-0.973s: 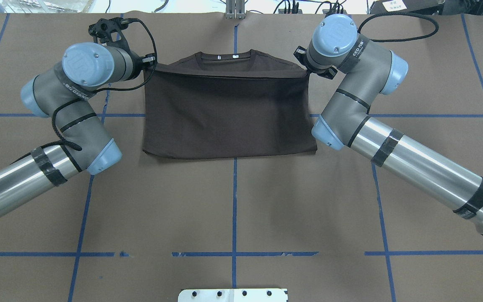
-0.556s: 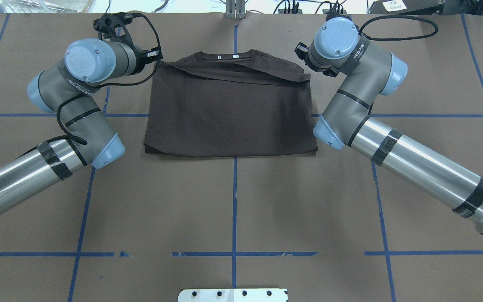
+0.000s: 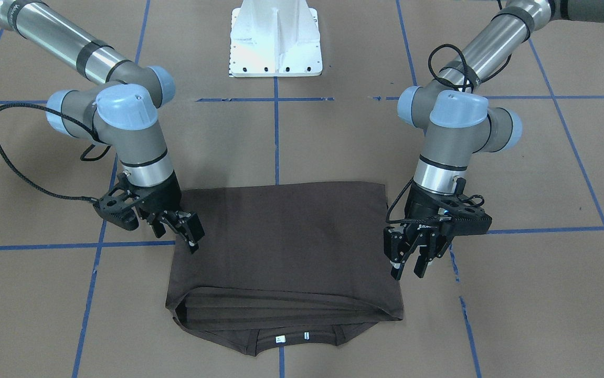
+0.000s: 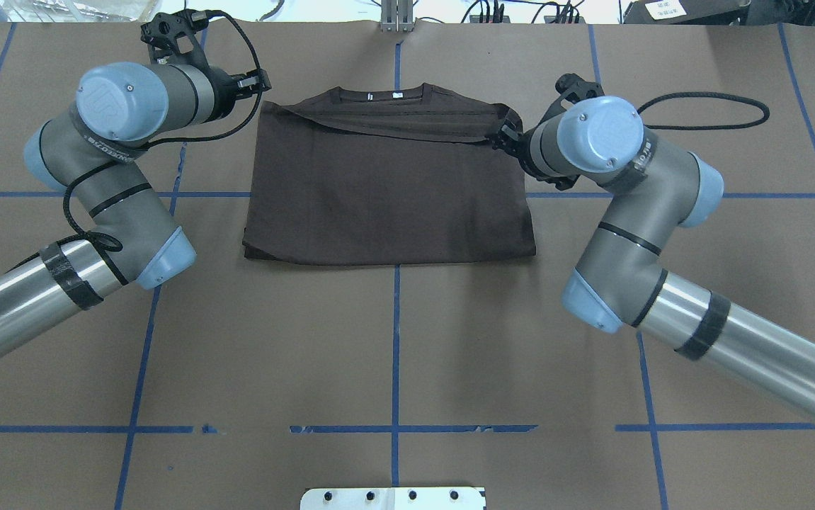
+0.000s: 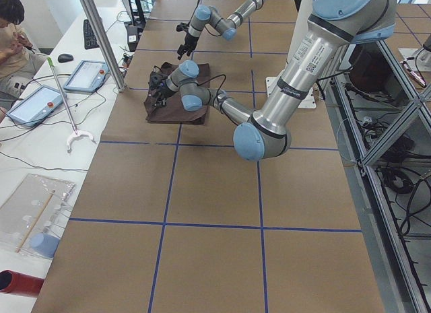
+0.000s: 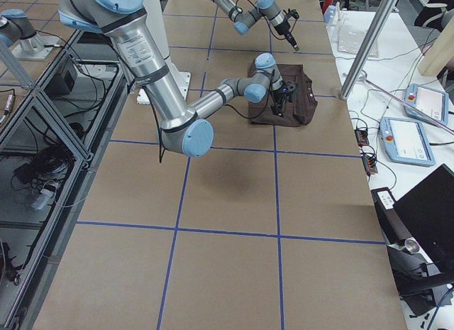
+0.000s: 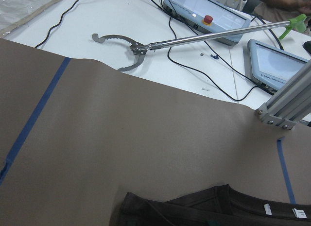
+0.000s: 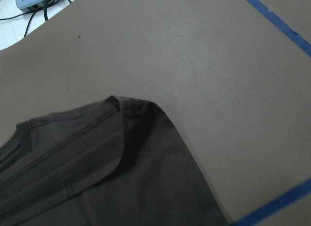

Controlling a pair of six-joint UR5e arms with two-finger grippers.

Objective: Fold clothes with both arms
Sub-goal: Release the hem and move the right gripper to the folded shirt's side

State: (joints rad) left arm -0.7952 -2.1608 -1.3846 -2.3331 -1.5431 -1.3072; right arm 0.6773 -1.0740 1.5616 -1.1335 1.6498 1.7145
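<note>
The clothes, one dark brown T-shirt (image 4: pixel 389 191), lie folded in half on the table, with the collar and white tags (image 4: pixel 379 95) showing at the far edge. The folded-over edge rests loose just short of the collar (image 3: pixel 281 341). My left gripper (image 3: pixel 408 265) hangs open above the table beside the shirt's far corner, holding nothing. My right gripper (image 3: pixel 186 236) is open over the shirt's opposite side edge and is also empty. The left wrist view shows the collar end (image 7: pixel 209 209), and the right wrist view shows a shirt corner (image 8: pixel 126 158).
The brown table covering carries blue tape lines (image 4: pixel 395 340). The white pedestal base (image 3: pixel 275 39) stands at the robot's side. Past the far table edge lie a reaching tool (image 7: pixel 194 39) and tablets (image 7: pixel 214 14). A person (image 5: pixel 13 23) sits at the side desk.
Both grippers let go of the folded-over edge, which dropped flat near the collar. The right arm swung back toward the robot, and the left arm shifted outward.
</note>
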